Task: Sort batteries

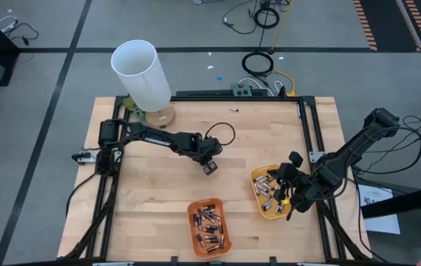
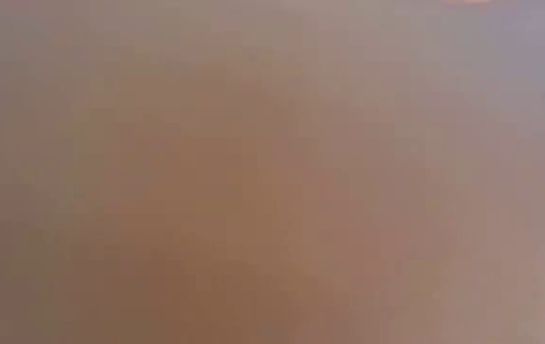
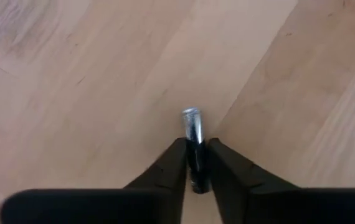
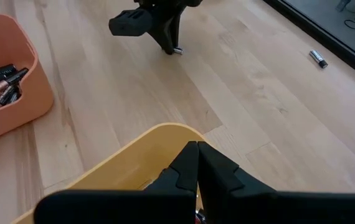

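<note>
We judge the sorting well along: the orange tray [image 1: 208, 227] holds dark, copper-ended batteries [image 1: 210, 226], the yellow tray [image 1: 270, 193] silvery ones, and little is left loose on the table [image 1: 159, 192]. One stray cell [image 4: 318, 58] still lies near the far edge, well apart from both trays. The left gripper [image 3: 194, 163], mid-table, has its jaws pinched around a silvery cell [image 3: 193, 134], tip sticking out past the fingers. The right gripper [image 4: 197, 163] waits over the yellow tray's rim, jaws clenched on nothing we can see. The low view is a blur, so it may hide other strays.
</note>
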`<action>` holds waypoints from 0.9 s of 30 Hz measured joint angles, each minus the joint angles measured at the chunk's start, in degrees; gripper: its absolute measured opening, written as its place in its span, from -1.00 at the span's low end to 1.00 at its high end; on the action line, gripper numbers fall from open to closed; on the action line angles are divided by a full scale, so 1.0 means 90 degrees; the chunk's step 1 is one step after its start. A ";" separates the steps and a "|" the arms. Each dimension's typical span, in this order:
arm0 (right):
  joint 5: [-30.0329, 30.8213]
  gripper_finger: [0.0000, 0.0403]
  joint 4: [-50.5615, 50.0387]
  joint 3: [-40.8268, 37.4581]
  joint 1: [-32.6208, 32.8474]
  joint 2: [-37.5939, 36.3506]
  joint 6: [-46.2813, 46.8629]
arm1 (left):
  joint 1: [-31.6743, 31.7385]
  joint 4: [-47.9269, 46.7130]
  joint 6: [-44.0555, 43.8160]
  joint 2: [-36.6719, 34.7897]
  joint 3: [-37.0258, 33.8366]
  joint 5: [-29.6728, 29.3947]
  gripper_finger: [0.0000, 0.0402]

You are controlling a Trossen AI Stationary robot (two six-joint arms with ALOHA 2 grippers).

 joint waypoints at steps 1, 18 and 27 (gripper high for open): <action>0.0001 -1.00 0.0002 0.0000 0.0000 0.0000 0.0000 | 0.0002 -0.0002 0.0012 0.0001 -0.0002 -0.0003 -0.70; -0.0001 -1.00 0.0005 -0.0001 0.0000 0.0000 0.0011 | -0.0015 0.0086 0.1095 -0.0225 0.0653 0.0486 -0.85; -0.0002 -1.00 0.0003 0.0000 0.0000 0.0001 0.0007 | -0.0301 0.1873 0.1947 -0.0573 0.0705 0.1484 -0.85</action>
